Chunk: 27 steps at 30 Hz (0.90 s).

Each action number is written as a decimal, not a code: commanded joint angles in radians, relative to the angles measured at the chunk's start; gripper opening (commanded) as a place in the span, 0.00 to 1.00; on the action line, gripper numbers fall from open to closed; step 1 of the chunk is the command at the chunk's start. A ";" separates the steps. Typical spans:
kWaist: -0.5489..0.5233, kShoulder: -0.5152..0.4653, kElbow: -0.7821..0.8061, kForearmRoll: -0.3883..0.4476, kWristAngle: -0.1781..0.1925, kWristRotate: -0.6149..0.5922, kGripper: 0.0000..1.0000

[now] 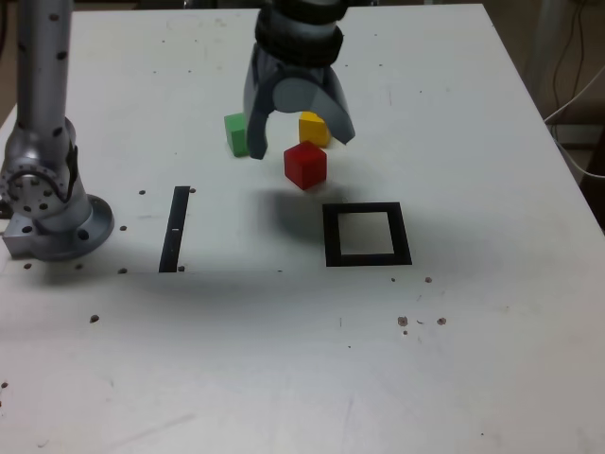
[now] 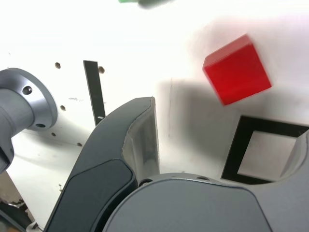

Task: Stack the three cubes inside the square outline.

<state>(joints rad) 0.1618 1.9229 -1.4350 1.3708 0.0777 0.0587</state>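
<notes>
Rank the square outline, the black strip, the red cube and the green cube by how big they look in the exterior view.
1. Square outline, clearly largest.
2. Black strip, long but narrow.
3. Red cube.
4. Green cube, partly hidden behind the open gripper and farther from the camera, so its rank below red is unsure.

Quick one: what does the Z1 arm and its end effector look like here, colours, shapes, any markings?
The gripper has two curved, claw-like jaws in dark blue-grey plastic with paler grey inner faces, under a black ribbed collar. The arm base is rounded silver-grey metal with small dark screw holes, and a silver upright link rises from it. No cables or printed markings show on the arm.
</notes>
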 commanded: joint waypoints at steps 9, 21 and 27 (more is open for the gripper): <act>0.045 0.050 -0.042 -0.004 -0.002 -0.056 0.99; 0.046 0.047 -0.083 0.019 -0.072 -0.263 0.99; 0.047 0.057 -0.048 0.004 -0.085 -0.267 0.98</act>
<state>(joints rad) 0.2069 1.9708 -1.4973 1.3882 -0.0047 -0.2057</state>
